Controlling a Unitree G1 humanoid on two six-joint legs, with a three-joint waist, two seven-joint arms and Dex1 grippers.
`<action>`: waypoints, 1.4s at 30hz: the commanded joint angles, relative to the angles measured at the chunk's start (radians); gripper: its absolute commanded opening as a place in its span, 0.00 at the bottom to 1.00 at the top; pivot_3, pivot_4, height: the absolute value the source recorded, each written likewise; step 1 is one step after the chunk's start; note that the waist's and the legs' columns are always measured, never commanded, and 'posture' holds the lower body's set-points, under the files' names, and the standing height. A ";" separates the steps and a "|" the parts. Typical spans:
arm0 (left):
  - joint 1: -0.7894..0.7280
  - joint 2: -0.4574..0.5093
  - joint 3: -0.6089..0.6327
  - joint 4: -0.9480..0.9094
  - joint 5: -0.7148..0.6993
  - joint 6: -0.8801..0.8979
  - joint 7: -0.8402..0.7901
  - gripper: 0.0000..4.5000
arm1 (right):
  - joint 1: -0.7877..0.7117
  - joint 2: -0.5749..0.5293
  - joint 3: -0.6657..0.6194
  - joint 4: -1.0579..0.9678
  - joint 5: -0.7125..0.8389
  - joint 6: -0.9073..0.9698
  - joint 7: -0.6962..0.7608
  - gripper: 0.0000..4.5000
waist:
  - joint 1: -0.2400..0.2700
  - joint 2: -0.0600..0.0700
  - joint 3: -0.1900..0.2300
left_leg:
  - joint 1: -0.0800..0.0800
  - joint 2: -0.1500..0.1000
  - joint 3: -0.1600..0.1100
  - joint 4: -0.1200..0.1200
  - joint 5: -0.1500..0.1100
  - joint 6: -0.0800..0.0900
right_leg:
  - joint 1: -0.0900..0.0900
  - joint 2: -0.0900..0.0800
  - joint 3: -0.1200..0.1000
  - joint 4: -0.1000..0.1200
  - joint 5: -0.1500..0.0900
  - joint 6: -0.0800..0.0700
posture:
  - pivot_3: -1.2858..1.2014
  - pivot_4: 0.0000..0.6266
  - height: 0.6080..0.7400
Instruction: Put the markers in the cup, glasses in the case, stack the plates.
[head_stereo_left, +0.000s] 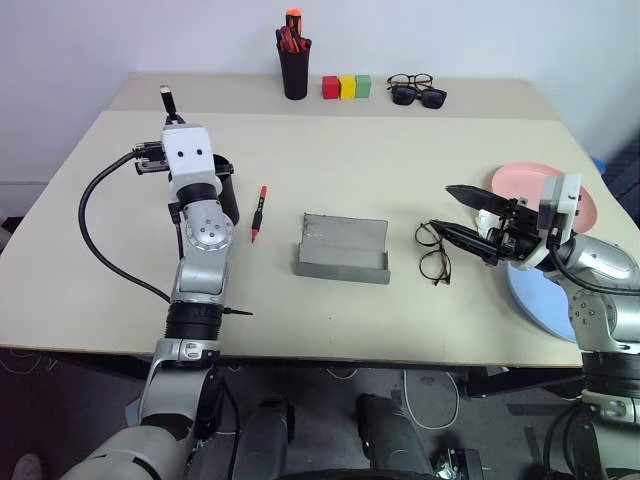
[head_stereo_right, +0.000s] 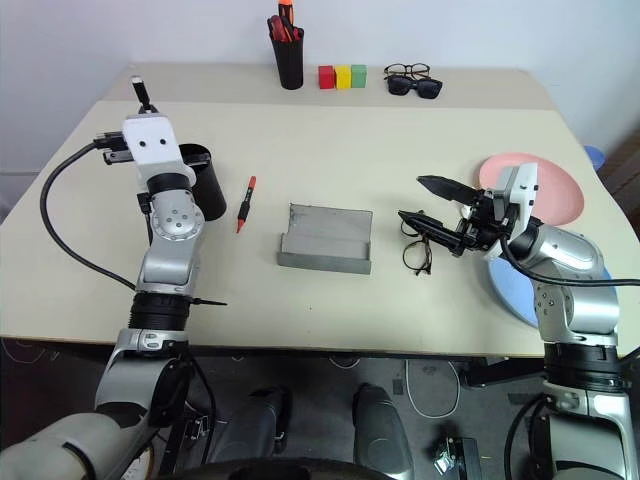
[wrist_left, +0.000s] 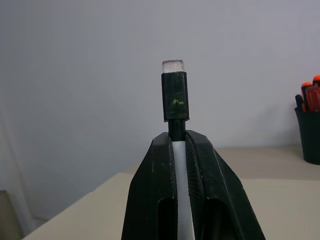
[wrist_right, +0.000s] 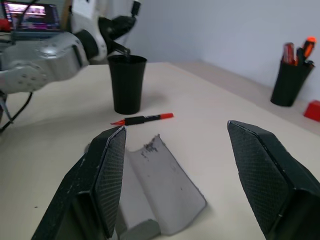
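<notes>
L wrist view: the left gripper (wrist_left: 181, 150) is clamped tight on the white marker (wrist_left: 176, 107) — white barrel between the fingers, black cap w/ a pale end sticking out past the tips, long axis in line w/ the fingers. The head views add where that is: marker's cap end pointing up and away, held over the black cup (head_stereo_right: 200, 182) at the table's left (cup partly behind the arm).

R wrist view gives the cup upright and the red marker (wrist_right: 144, 119) flat on the table just before it; head views show that marker's long axis running roughly front-to-back, red end farther off, just right of the cup.

Right gripper (head_stereo_left: 458, 212) has jaws spread wide, nothing in them, pointing left, near the wire-framed glasses (head_stereo_left: 435, 252). Glasses lie on the table right of the open grey case (head_stereo_left: 342, 247) (long axis across the table). Pink plate (head_stereo_left: 523, 180) and light blue plate (head_stereo_right: 512, 282) sit at the right edge behind the arm — touching or overlapping, can't tell.
</notes>
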 joint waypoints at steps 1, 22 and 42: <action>-0.028 -0.003 -0.007 -0.006 0.017 -0.037 0.011 0.01 | -0.023 0.011 -0.017 -0.009 0.030 -0.013 0.020 0.73 | 0.000 0.000 0.000 | 0.000 0.000 0.000 0.000 0.000 0.000 | 0.000 0.000 0.000 0.000 0.000 0.000 | 0.52 0.24 1.00; 0.106 -0.031 -0.024 -0.075 -0.001 -0.092 -0.058 0.56 | -0.054 0.021 -0.025 0.030 0.018 -0.030 0.040 0.73 | 0.000 0.000 0.000 | 0.000 0.000 0.000 0.000 0.000 0.000 | 0.000 0.000 0.000 0.000 0.000 0.000 | 0.52 0.24 1.00; -0.068 -0.155 -0.070 -0.301 -0.150 0.989 -0.320 0.56 | 0.000 0.009 -0.059 0.035 0.002 -0.046 0.010 0.73 | -0.009 0.000 0.000 | 0.001 0.000 0.000 0.000 0.000 0.000 | 0.000 0.001 0.000 0.001 -0.001 0.001 | 0.52 0.24 1.00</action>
